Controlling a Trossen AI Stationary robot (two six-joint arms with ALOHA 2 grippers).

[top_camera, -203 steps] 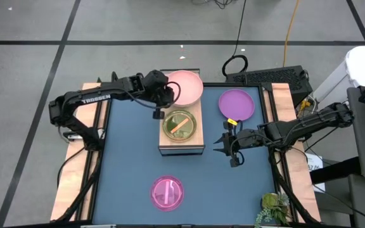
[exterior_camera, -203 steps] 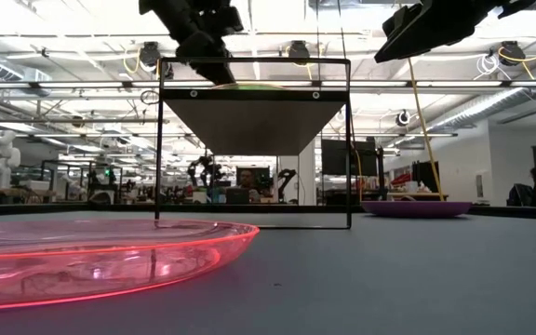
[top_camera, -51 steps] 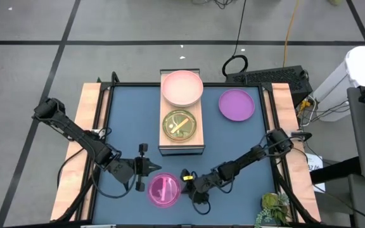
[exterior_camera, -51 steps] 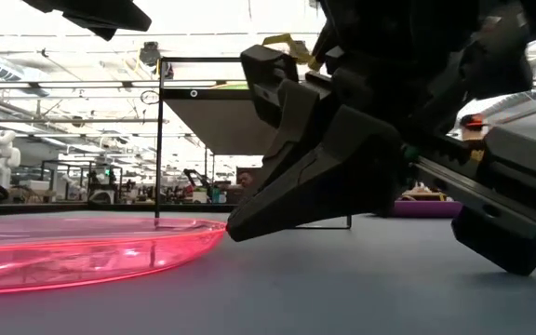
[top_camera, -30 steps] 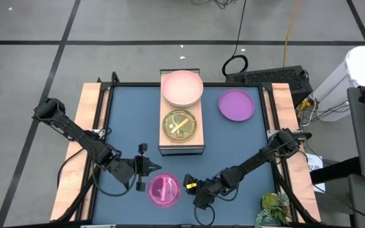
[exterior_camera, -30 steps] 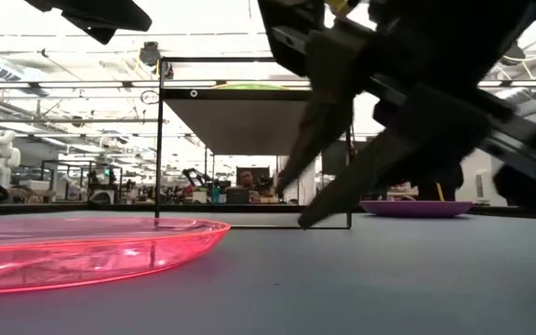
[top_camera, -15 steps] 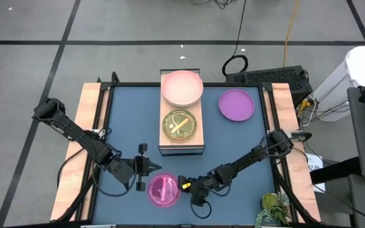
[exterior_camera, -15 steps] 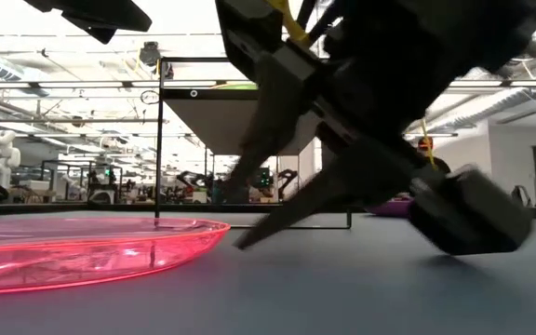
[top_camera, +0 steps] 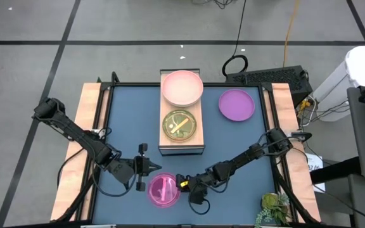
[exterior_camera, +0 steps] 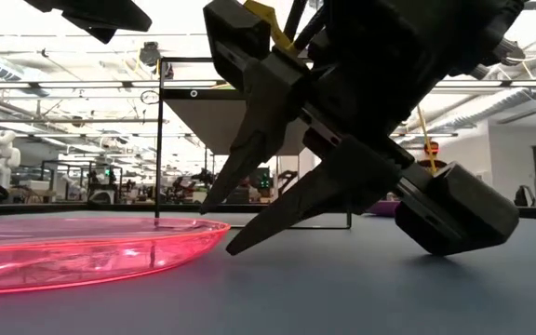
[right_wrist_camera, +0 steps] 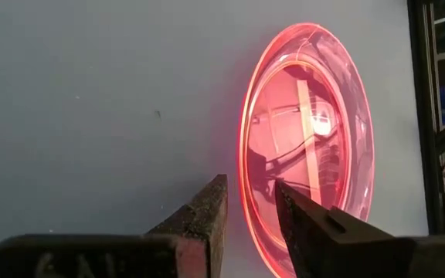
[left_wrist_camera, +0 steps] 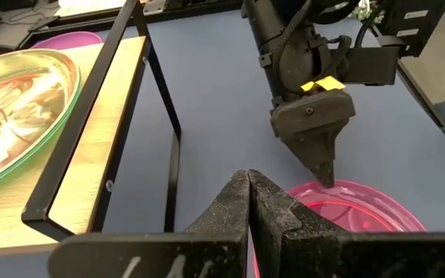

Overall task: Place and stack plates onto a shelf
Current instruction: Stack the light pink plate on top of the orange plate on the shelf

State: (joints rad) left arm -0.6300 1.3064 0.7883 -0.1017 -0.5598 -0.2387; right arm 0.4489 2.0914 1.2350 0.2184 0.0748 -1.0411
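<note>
- Resting flat on the bench (top_camera: pixel 125 126) near the middle of its front edge is the magenta plate (top_camera: pixel 164 190), translucent, held by neither arm.
- Right gripper (top_camera: pixel 184 185): low at the plate's right rim, jaws parted by a narrow gap; in the right wrist view the rim of the magenta plate (right_wrist_camera: pixel 307 147) lies just ahead of the fingertips (right_wrist_camera: pixel 216 189), nothing clamped.
- Low view: the right gripper (exterior_camera: pixel 214 219) slants down toward the bench just beside the magenta plate (exterior_camera: pixel 82 251); contact with the rim cannot be told.
- Left gripper (top_camera: pixel 146 166): hovering just off the plate's back-left rim, jaws closed together and empty, as the left wrist view shows (left_wrist_camera: pixel 247 185).
- Shelf (top_camera: pixel 182 120): standing at the bench's centre toward the back edge, carrying the green plate (top_camera: pixel 179 125) on its front half and the salmon pink plate (top_camera: pixel 182 88) on its back half.
- Purple plate (top_camera: pixel 236 104): on the bench toward the back right corner, well apart from both grippers.
</note>
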